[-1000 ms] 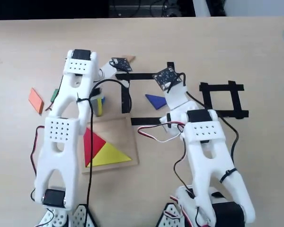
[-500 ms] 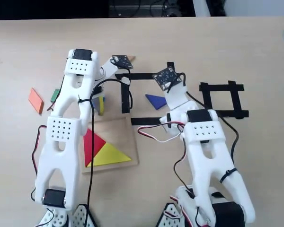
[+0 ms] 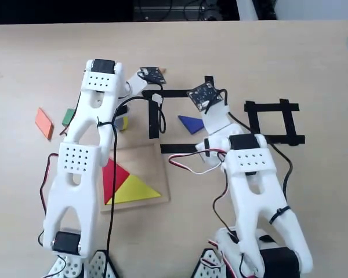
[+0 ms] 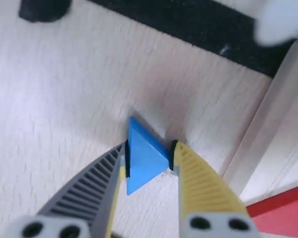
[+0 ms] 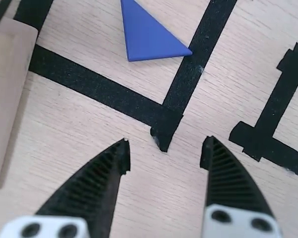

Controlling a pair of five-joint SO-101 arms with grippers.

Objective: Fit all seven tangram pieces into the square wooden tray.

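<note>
Done: red triangle (image 3: 113, 174) and yellow triangle (image 3: 133, 190) lie in the wooden tray (image 3: 144, 157).
Left gripper (image 4: 149, 151): clamped on a small light-blue triangle (image 4: 141, 163), just beside the tray's edge.
Right gripper (image 5: 164, 146): jaws spread and empty, near the dark-blue triangle (image 5: 146, 34).
Remaining: five pieces, including the orange parallelogram (image 3: 44, 123) and the green piece (image 3: 66, 117).

One tray (image 3: 145, 159) holds two triangles (image 3: 113, 174) (image 3: 136, 190); outside the tray: one dark-blue triangle (image 3: 191, 123), one light-blue triangle (image 4: 144, 158), two orange pieces (image 3: 44, 123), one green piece (image 3: 68, 117).

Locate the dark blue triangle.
High view: the dark blue triangle lies flat inside the tape square nearer the tray. Right wrist view: it sits across the tape line from the open right gripper.
</note>
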